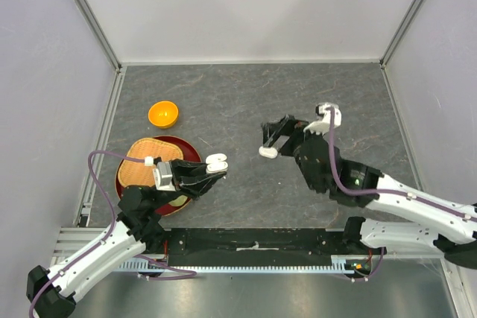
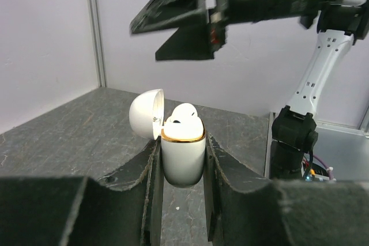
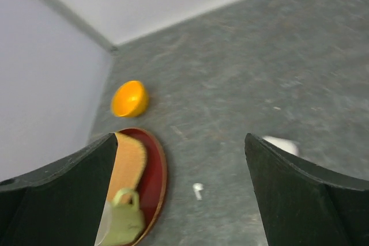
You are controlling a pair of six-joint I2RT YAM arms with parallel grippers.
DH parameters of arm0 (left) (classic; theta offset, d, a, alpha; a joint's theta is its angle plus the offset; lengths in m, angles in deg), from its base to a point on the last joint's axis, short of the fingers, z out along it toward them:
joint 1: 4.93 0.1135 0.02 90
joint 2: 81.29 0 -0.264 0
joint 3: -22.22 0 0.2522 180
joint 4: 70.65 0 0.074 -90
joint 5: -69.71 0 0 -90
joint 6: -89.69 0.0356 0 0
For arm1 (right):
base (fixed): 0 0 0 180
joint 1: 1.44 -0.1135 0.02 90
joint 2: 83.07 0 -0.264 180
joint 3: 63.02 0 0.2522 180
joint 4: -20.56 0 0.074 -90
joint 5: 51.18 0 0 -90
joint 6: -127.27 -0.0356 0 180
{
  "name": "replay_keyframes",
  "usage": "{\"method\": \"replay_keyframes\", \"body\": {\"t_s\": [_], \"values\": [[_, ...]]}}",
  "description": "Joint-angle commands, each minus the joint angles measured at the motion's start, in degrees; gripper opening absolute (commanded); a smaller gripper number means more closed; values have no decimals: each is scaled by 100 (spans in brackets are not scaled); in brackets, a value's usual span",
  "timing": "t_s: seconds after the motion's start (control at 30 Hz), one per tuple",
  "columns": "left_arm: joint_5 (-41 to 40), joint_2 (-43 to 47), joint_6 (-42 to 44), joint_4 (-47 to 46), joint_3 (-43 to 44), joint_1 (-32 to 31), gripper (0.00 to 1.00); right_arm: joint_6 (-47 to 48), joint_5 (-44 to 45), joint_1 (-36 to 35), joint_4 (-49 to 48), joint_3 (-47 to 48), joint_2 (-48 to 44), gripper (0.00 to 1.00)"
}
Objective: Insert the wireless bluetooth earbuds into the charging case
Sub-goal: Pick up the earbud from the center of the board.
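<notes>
A: Grey table [image 1: 246,102] first, walled on three sides. Why the red plate [image 1: 188,151] and orange bowl [image 1: 163,114] tucked along the left edge?

B: Probably to leave the middle free for the arms. No part in the task, seemingly (same for the woven mat [image 1: 145,158] on the plate).

A: And the left gripper [image 1: 212,171]?

B: Clamped tight on the charging case [image 2: 183,156], toward the near edge, left of middle, just beside the plate. Held upright and apparently clear of the table, lid [image 2: 146,113] flipped back, presumably to offer the sockets upward.

A: Right gripper [image 1: 268,137]?

B: Spread wide, gripping nothing, hanging over mid-table high above a small white lump [image 1: 267,152]. Too blurred to name, possibly another case.

A: Earbuds?

B: Seated earbud [image 2: 184,113] in the held case, poking above the gold rim. Loose earbud [image 3: 198,190] lying on the bare table just off the plate's rim, likely the next to be fetched
</notes>
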Motion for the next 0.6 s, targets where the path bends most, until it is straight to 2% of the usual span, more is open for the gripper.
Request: {"method": "replay_keyframes", "body": {"t_s": [0.0,0.13,0.57], "values": [[-57,67,115,-55,122,-4,2,-1764,-1496,1469,2143,365,429,98],[-74,172,106,76,158,-4,2,-1608,-2790,2079,2267,339,1034,98],[-215,778,238,665,210,-4,2,-1300,-4250,2247,2118,734,2688,98]]}}
